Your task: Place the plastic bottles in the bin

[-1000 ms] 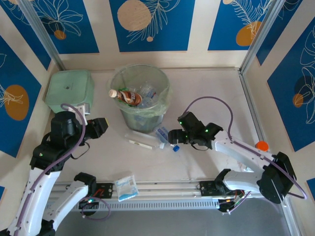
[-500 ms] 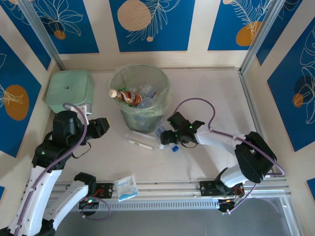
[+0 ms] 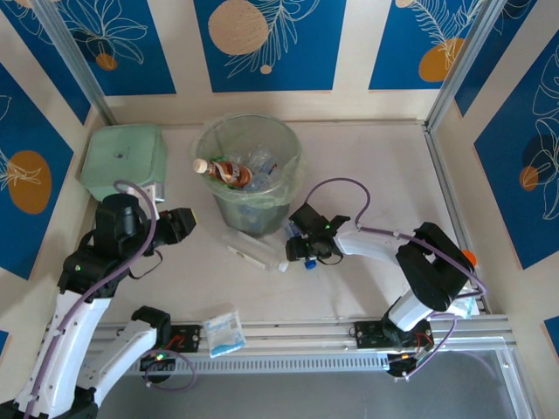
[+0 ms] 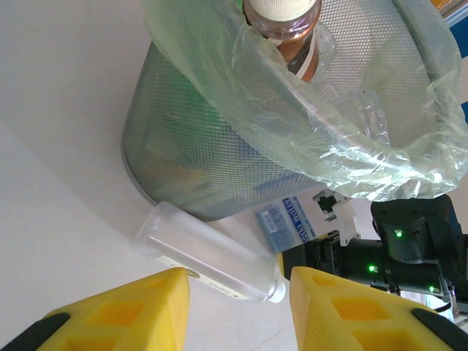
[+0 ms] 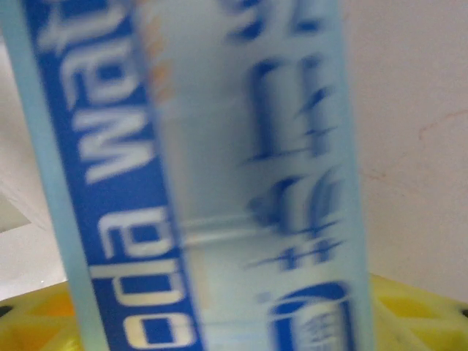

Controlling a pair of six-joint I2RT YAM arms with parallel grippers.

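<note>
The bin [image 3: 249,202] stands at the table's back centre and holds several plastic bottles; a brown-labelled one [image 3: 229,171] leans on its rim. In front of it a long clear bottle [image 3: 253,250] lies flat. A blue-labelled bottle [image 3: 291,236] with a blue cap lies beside it. My right gripper [image 3: 297,248] straddles that bottle, open; its label [image 5: 212,183] sits blurred and very close between the yellow fingers [image 5: 420,311]. My left gripper [image 3: 181,224] hovers left of the bin, open and empty. Its view faces the long clear bottle [image 4: 212,256], the bin [image 4: 219,161] and the blue-labelled bottle [image 4: 281,223].
A square pale-green lidded box [image 3: 124,157] sits at the back left, close behind my left arm. A flat white-and-blue packet [image 3: 224,333] lies by the front rail. A metal frame post [image 3: 441,175] bounds the right side.
My right gripper has moved down to the blue-labelled bottle and around it. The left arm has barely shifted. The long clear bottle on the table has turned slightly.
</note>
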